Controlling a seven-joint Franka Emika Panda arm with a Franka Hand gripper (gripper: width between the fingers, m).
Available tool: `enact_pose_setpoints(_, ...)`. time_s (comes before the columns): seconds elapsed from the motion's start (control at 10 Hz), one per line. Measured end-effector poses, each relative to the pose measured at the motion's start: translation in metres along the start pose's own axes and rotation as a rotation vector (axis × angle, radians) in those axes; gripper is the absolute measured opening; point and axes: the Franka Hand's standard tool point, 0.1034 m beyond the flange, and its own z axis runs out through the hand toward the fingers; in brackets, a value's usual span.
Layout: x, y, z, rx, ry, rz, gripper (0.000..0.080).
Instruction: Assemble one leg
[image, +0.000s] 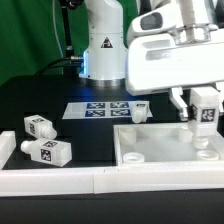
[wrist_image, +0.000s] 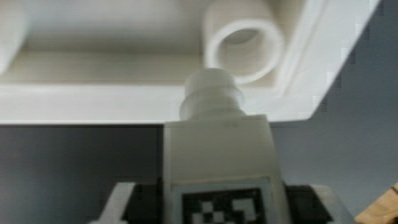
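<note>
The leg (image: 205, 114), pinched by the jaws above the tabletop socket (wrist_image: 246, 48) (seemingly off-centre), could be jammed against its rim.

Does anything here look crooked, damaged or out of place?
Nothing looks damaged or spilled. The leg in the gripper hangs upright near a corner hole of the tabletop, not yet in it. Loose legs lie tilted.

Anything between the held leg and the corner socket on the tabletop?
Nothing visible. The small chunky white plastic leg, held in the gripper, hangs above the large flat white square tabletop panel; in the wrist view its tip points at the round corner socket, with nothing lying between them.
</note>
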Motion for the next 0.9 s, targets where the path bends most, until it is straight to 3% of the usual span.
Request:
enact_pose_setpoints(0.3,-0.010,-0.018,0.006,0.012,-0.013,-0.012,0.0281)
enact_pose_setpoints(0.9,-0.008,0.001,0.009,-0.005,0.002,-0.004,0.0281)
